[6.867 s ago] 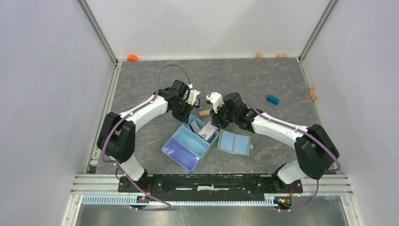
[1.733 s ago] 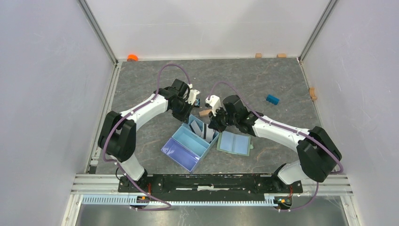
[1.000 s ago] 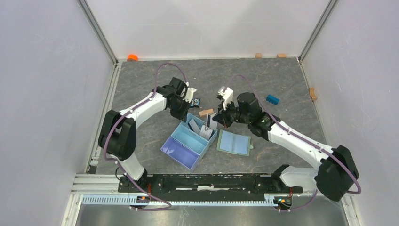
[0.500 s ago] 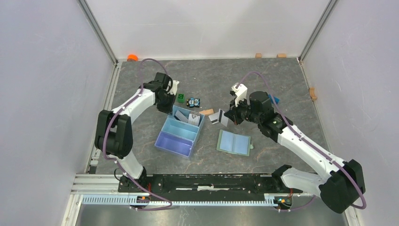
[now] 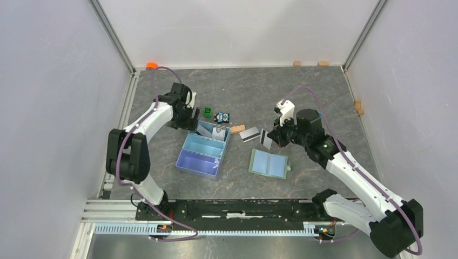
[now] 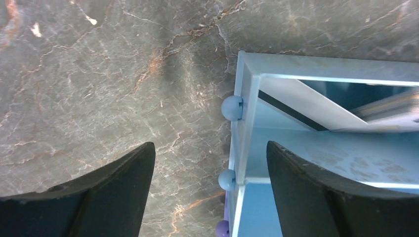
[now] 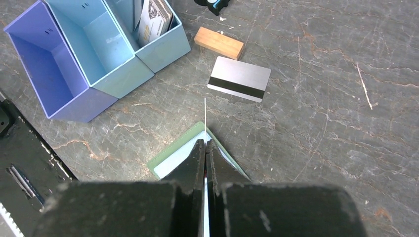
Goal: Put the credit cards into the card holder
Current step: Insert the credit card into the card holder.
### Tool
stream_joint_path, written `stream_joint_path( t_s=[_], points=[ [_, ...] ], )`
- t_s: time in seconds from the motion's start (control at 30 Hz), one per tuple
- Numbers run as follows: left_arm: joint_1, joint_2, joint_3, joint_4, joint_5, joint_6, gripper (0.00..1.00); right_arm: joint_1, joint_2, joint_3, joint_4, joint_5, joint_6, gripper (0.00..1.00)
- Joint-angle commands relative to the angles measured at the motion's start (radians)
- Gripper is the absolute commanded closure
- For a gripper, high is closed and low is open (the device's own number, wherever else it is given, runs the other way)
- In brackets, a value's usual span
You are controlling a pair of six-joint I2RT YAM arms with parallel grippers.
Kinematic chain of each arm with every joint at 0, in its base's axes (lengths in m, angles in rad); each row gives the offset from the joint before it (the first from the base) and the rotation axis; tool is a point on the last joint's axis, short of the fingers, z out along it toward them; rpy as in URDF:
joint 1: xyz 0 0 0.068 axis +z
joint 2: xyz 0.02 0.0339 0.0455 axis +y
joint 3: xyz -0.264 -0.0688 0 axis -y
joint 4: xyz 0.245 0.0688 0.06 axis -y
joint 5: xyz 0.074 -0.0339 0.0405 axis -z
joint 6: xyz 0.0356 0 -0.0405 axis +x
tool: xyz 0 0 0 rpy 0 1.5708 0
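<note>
Right wrist, card (image 7: 205, 111) in right end effector (image 7: 205, 143), near card holder (image 7: 173, 157)

Bright, even light in all 3 views; only the near fingers and the cards at the tray's right go soft.

From above, diffuse overhead light leaves the walls (image 5: 48, 108) almost washed out and the table (image 5: 270, 91) mid-grey, with soft shadows under the left arm (image 5: 154, 116) and right arm (image 5: 351, 172); the posts (image 5: 110, 35) lean outward with wide-angle distortion. In the left wrist view the left fingers (image 6: 99, 197) are black, featureless and blurred, a soft shadow smudges the table, and the tray (image 6: 247, 98) rim catches a pale highlight. In the right wrist view the right fingers (image 7: 192, 168) are dark and unfocused, the held card (image 7: 205, 113) is a thin bright line, and the striped card (image 7: 239, 79) shows a dull sheen, sharp.
</note>
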State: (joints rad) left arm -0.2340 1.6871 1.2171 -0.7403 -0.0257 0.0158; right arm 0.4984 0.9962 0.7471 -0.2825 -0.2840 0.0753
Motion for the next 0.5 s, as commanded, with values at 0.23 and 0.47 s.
stream_joint_path(
  t_s=[0.23, 0.47],
  points=[
    [-0.138, -0.342, 0.018, 0.080, 0.084, 0.039, 0.05, -0.036, -0.089, 0.003, -0.092, -0.146, -0.028, 1.00],
    [-0.437, -0.425, -0.061, 0.170, 0.488, 0.092, 0.05, -0.038, -0.138, -0.009, -0.057, -0.435, 0.015, 1.00]
  ],
)
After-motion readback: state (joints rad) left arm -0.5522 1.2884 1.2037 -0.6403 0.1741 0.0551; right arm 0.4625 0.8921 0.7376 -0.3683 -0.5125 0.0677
